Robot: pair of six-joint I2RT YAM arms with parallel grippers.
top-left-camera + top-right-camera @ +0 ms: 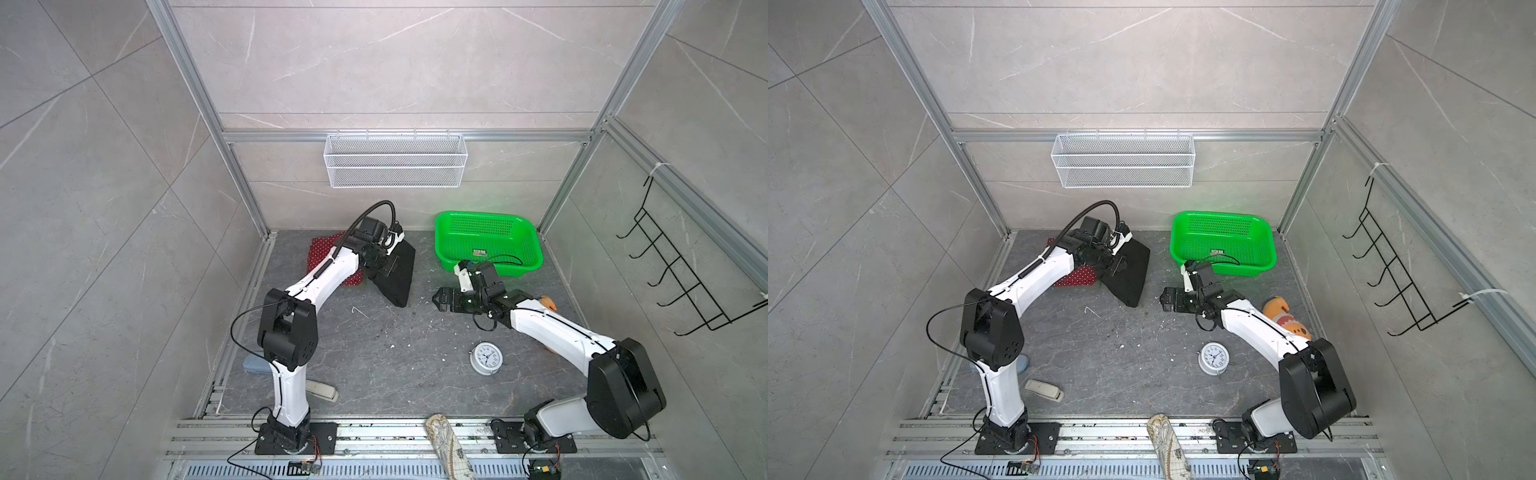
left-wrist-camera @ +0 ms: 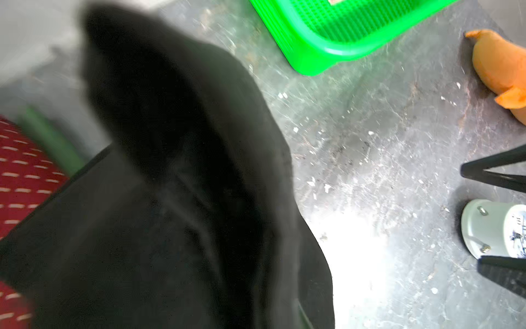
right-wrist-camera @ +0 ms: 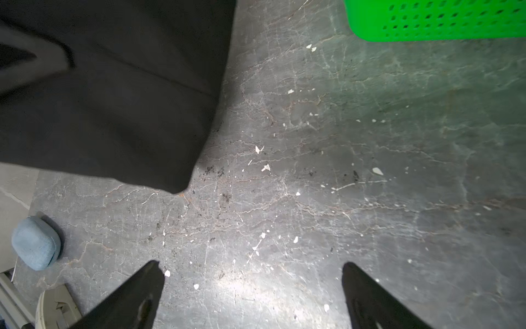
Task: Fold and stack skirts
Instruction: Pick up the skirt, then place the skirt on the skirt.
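Cloth of the black skirt (image 1: 398, 276) sits pinched in the left gripper (image 1: 384, 268); right gripper (image 3: 250, 263) gapes wide, empty.

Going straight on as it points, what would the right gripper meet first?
Probably the black skirt, its near edge, across bare tabletop. The right wrist view puts that edge slightly off the open jaws' midline, so the right gripper might narrowly miss.
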